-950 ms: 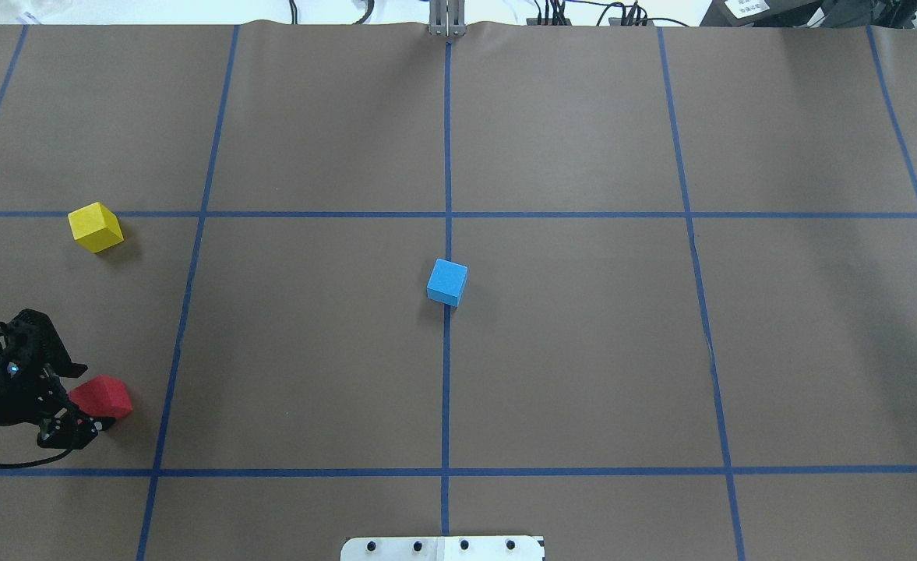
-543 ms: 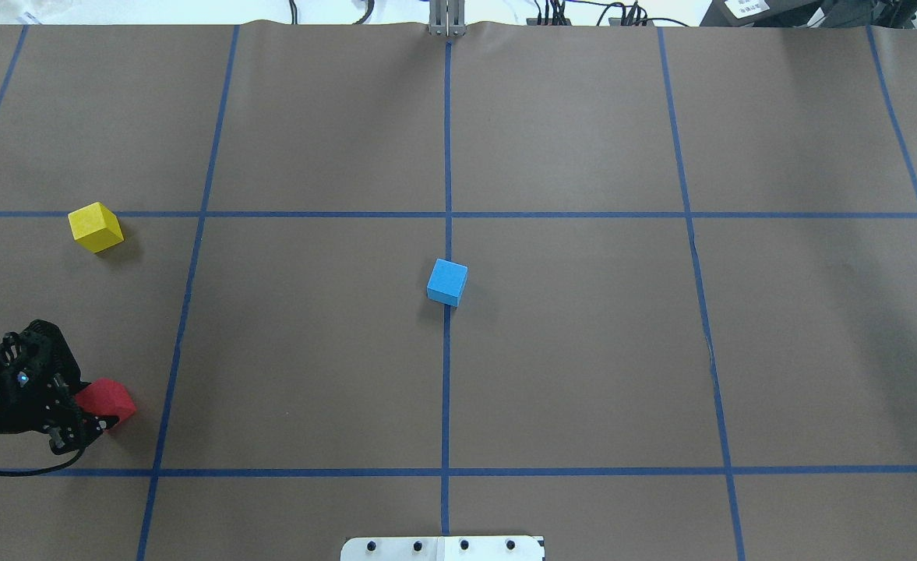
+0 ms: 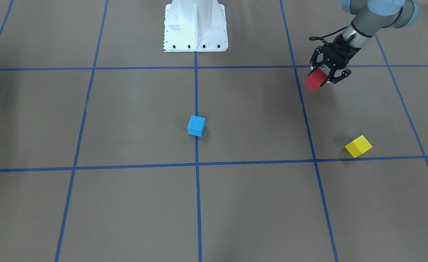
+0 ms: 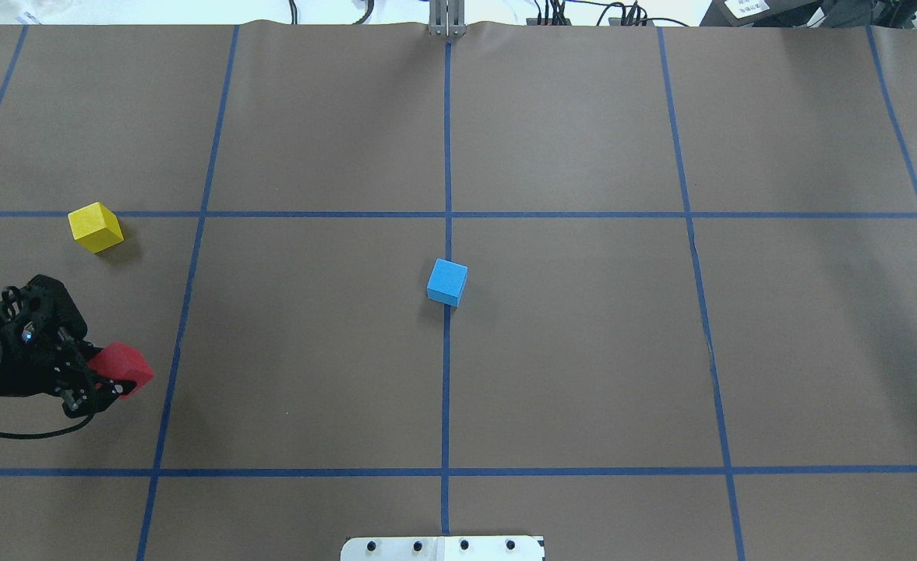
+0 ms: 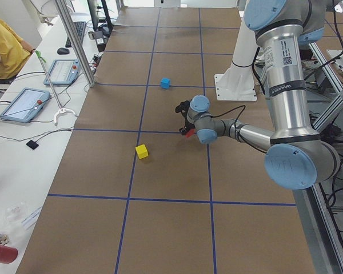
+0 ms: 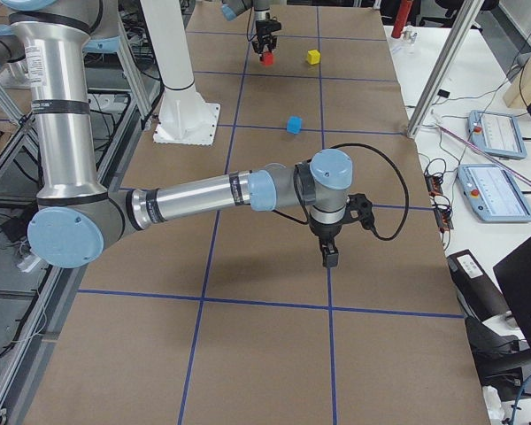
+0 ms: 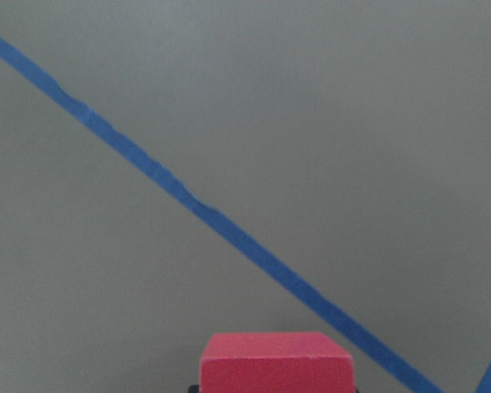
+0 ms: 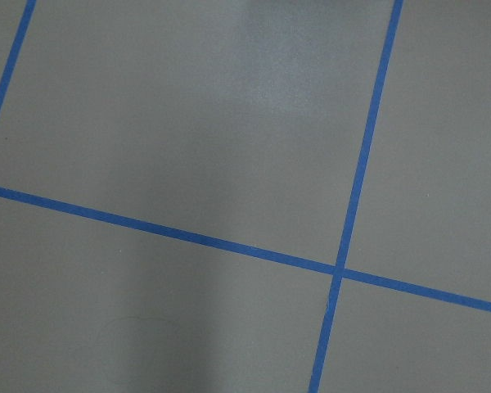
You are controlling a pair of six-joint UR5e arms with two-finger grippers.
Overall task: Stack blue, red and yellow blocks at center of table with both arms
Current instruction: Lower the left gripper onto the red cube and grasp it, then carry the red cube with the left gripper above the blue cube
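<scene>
Bright, even light from above covers the table [image 4: 583, 351]; the blue block [image 4: 447, 281] throws a short, soft shadow. The wrist views are softer (the red block [image 7: 276, 360] has fuzzy edges), with a pale sheen.
</scene>
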